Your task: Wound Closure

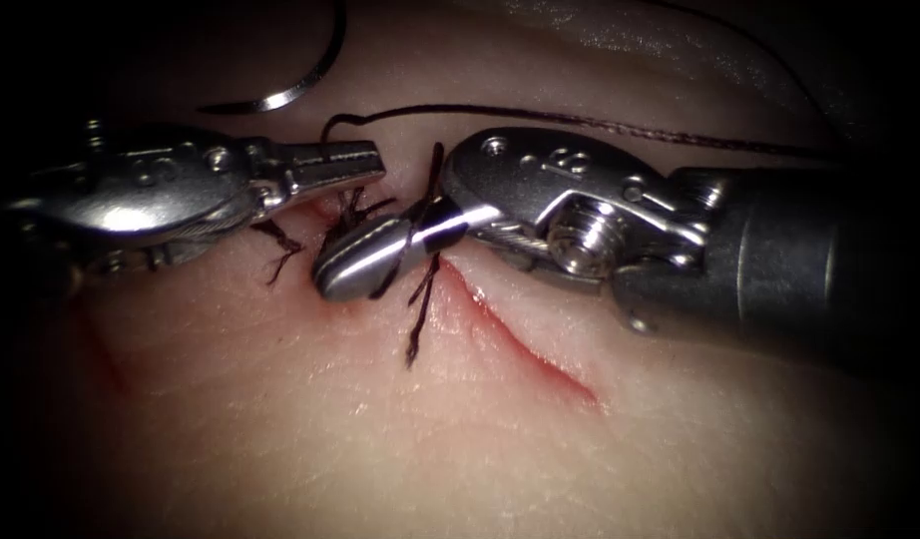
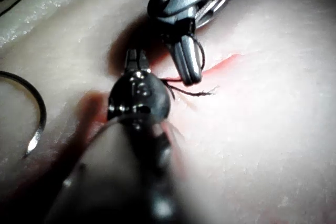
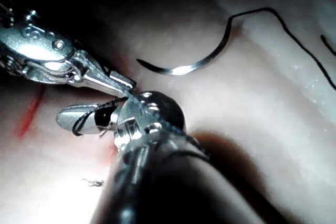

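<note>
Surgical practice bench: pork tissue, cut, curved needle, thread.

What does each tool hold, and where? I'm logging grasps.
Needle lies free on the tissue. Left tool grips thread near the knot; right tool has thread looped around it.

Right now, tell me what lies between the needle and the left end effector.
In the endoscope view, bare tissue separates the needle, lying free, from the left end effector; the right wrist view shows the same.

Small engraved marks on both tools' wrists are too unclear to read.
</note>
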Available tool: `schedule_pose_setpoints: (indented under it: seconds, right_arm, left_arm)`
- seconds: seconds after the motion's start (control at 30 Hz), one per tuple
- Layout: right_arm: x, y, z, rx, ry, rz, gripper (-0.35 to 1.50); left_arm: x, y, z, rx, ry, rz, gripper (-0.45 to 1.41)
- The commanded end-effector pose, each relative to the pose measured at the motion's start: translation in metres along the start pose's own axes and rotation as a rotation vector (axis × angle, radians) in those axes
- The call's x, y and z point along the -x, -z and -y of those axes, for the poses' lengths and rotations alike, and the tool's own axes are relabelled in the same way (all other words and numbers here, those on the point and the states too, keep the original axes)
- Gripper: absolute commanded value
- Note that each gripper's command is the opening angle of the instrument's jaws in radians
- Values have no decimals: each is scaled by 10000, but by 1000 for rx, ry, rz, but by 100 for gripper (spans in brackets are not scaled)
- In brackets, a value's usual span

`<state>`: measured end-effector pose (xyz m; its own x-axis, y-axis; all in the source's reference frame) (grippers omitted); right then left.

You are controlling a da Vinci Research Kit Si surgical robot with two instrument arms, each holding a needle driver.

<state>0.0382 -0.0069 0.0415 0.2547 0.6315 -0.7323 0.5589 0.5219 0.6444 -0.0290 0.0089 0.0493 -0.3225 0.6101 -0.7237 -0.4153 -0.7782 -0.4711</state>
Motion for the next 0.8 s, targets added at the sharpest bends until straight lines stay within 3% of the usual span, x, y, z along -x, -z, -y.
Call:
schedule_pose_setpoints:
  seconds: [0.03, 0.4, 0.47, 0.67, 0.73, 0.8]
  right_arm:
    - [-1, -10, -5, -26, 12, 29, -35]
    - [13, -20, 3, -127, 167, 321, -33]
    - [15, -19, 4, -149, 188, 385, 7]
    - [20, -14, 6, -137, 201, 510, 86]
    - [22, -13, 6, -122, 214, 557, 103]
    - [22, -12, 5, -112, 234, 597, 104]
  left_arm:
    - [3, -5, 0, 1, 3, 1, -45]
    - [-7, 2, -2, 2, 13, 5, -45]
    - [-6, 2, -3, 2, 13, 5, -45]
    - [-6, 2, -3, 2, 13, 5, -45]
    - [-6, 2, -3, 1, 12, 5, -45]
    - [-4, 2, -4, 1, 11, 4, -45]
